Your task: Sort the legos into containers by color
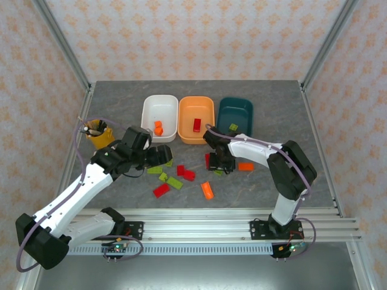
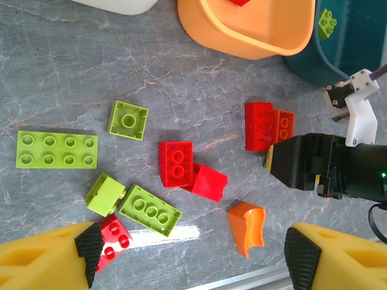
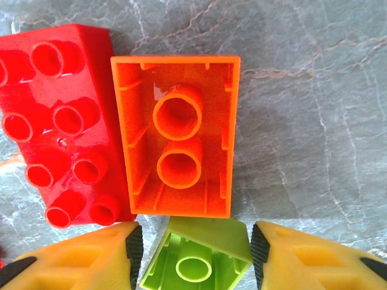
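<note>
My right gripper (image 3: 192,248) is low on the table, its pads closing on the corners of a small lime green lego (image 3: 208,238) lying hollow side up and tilted. Just beyond it lie an upturned orange lego (image 3: 175,151) and a red lego (image 3: 54,127), side by side. From above, the right gripper (image 1: 219,166) sits in front of the teal tub's left side. My left gripper (image 2: 193,254) hangs open above loose legos: some red ones (image 2: 176,163), some green ones (image 2: 150,209) and a curved orange piece (image 2: 247,226). The white tub (image 1: 145,115) holds an orange lego, the orange tub a red one, the teal tub (image 1: 236,109) a green one.
A yellow cup of pens (image 1: 100,133) stands at the left, close to my left arm. An orange lego (image 1: 245,166) lies to the right of the right gripper. The metal rail (image 1: 199,214) runs along the near edge, and frame posts stand at the table's far corners.
</note>
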Tool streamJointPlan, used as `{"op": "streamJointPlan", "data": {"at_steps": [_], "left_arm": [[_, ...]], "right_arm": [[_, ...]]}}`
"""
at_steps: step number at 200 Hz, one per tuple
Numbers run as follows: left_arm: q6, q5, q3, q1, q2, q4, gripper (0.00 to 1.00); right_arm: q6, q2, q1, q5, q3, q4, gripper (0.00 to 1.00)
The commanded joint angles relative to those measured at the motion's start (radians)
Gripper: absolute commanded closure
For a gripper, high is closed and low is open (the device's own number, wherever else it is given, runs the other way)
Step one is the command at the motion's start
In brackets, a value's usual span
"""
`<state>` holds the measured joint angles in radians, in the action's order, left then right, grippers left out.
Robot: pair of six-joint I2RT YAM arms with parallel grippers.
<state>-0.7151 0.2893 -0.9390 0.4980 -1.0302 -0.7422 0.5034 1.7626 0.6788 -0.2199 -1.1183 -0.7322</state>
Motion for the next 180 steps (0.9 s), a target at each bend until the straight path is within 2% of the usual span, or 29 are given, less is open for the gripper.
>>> {"op": "streamJointPlan", "data": {"at_steps": [1, 51, 106, 130, 154, 180], "left_arm": [[-0.015, 0.003, 0.002, 0.008, 0.005, 0.021, 0.18], [-0.021, 0.022, 0.017, 0.020, 0.000, 0.048, 0.18], [-0.028, 0.032, 0.017, 0.031, -0.007, 0.066, 0.18], [-0.044, 0.045, -0.017, 0.045, -0.009, 0.080, 0.18], [-0.063, 0.057, -0.103, 0.053, -0.051, 0.090, 0.18], [-0.066, 0.047, -0.214, 0.051, -0.130, 0.096, 0.17]], "right_arm": [[0.034, -0.003, -0.001, 0.026, 0.018, -0.009, 0.52], [0.092, -0.020, -0.001, 0.018, 0.060, 0.018, 0.53], [0.086, -0.058, -0.001, 0.047, 0.048, 0.002, 0.71], [0.071, -0.150, -0.003, 0.100, 0.005, -0.079, 0.72], [0.023, -0.220, -0.056, 0.153, -0.099, -0.177, 0.72], [-0.047, -0.173, -0.154, 0.151, -0.233, -0.223, 0.72]]}}
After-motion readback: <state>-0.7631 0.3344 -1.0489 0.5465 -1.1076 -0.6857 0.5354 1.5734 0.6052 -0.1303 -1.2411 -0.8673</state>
